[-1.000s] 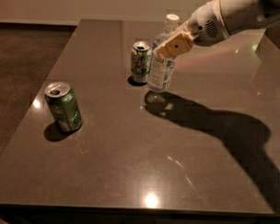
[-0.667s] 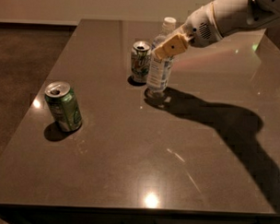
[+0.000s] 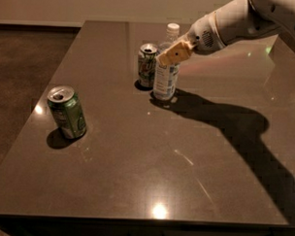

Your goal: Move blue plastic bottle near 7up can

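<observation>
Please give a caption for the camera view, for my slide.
Claw releases blue plastic bottle beside 7up can on table.

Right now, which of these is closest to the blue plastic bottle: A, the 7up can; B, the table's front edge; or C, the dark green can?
A: the 7up can stands just left of the blue plastic bottle, which the pincer is releasing at its shoulder. The green can sits far off to the left.

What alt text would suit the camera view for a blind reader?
The gripper of a white robot arm is at the upper part of a clear plastic water bottle with a white cap, standing close beside a silver-white soda can on a dark table. A darker green can stands apart, nearer the camera.
</observation>
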Tool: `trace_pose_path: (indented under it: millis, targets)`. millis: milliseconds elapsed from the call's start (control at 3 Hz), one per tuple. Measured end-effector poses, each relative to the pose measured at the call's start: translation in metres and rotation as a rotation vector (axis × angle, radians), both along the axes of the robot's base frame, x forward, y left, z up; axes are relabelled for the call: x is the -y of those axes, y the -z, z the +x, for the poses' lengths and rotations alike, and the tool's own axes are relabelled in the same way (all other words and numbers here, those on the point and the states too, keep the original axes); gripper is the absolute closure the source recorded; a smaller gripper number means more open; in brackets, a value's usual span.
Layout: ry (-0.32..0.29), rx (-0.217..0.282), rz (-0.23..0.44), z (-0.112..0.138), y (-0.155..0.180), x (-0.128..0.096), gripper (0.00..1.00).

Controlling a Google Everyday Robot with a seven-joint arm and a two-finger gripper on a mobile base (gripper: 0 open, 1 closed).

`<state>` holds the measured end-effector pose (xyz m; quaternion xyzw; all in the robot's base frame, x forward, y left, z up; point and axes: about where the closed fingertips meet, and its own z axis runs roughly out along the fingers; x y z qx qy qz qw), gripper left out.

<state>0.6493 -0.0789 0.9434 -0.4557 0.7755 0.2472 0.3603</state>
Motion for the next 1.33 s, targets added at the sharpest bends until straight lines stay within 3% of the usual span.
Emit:
trace_pose_path:
  millis: [667,1000,1333]
  targets:
    - [-0.001,0.000,0.000,0.0001,-0.0008,-0.0006,0.15]
    - [-0.005,-0.002,0.000,0.0002,0.0003,-0.0029,0.00]
    - [-0.005,-0.003,0.000,0.0002,0.0004,-0.0029,0.00]
